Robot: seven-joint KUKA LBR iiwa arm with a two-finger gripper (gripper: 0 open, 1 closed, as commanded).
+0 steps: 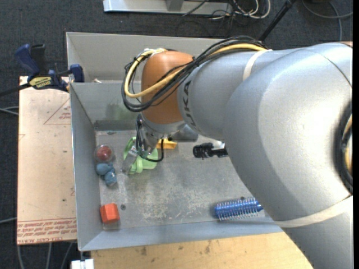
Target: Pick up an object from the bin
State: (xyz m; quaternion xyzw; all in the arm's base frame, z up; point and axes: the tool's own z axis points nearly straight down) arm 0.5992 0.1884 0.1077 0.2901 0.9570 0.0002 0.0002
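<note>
**Entry: gripper (pixel 139 153) at a pale green crumpled plastic piece (pixel 149 162), grey metal bin (pixel 84 167).**

- **Location of piece:** on the bin floor, left of centre, nearer the far wall than the near edge.
- **Fingers:** how far apart they stand cannot be told, as the wrist and its cables cover them from above. A hold on anything cannot be confirmed.
- **Piece relative to gripper:** directly beneath the tip. Green shows past it towards both the left wall and the right, so the piece appears straddled (not merely alongside).
- **Risk, slip:** the piece looks thin and irregular. A grip catching only one edge would likely let it drop on the lift.
- **Risk, neighbour:** a small yellow block (pixel 167 144) lies just beside the gripper on its right and could be nudged or pinched along.
- **Lesser risk:** a red ball (pixel 104 152) and blue lumps (pixel 106 173) sit near the left wall, close enough for the piece to be dragged into them.
- **No concern:** an orange cube (pixel 109 212) and a blue bristled brush (pixel 238 209) lie by the near edge, well apart.
</note>
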